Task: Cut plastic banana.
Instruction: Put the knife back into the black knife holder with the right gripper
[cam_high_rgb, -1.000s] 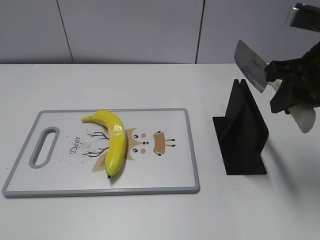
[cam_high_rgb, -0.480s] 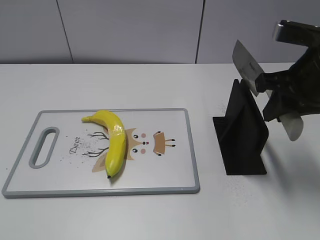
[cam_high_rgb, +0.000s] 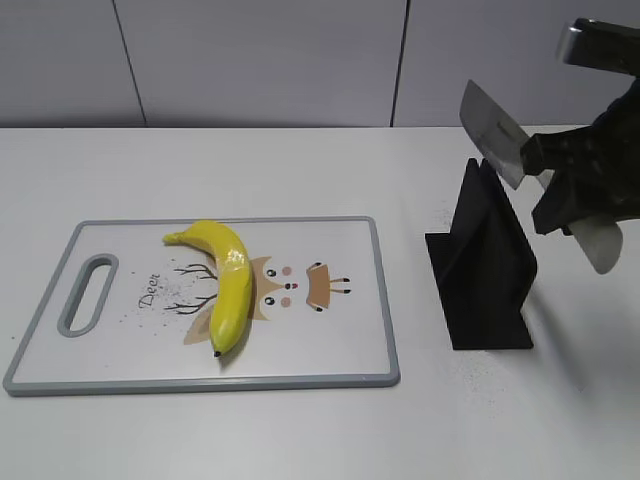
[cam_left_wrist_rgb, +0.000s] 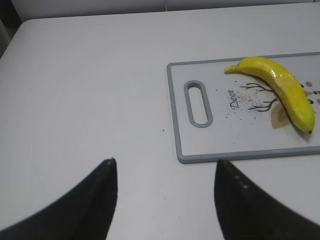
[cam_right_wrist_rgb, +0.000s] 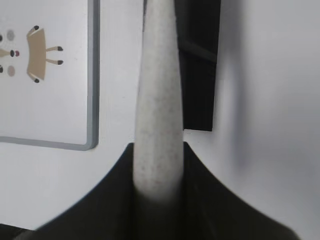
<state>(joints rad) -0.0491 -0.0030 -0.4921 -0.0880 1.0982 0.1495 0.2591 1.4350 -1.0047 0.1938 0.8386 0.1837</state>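
The left gripper (cam_left_wrist_rgb: 162, 200) hangs over bare table (cam_left_wrist_rgb: 90, 100), fingers spread with nothing between them. Beyond it, the plastic banana (cam_high_rgb: 226, 281) lies on the deer-print cutting board (cam_high_rgb: 120, 375). Farther right stands the black knife stand (cam_high_rgb: 482, 265). Above it, the right gripper (cam_high_rgb: 585, 175) pinches the handle of the cleaver (cam_high_rgb: 492, 133).

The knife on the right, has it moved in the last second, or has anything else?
Slightly: the right claw, gripping the knife, drifted left, dipped, then rose a little above the black holder. The banana and cutting board stayed put.
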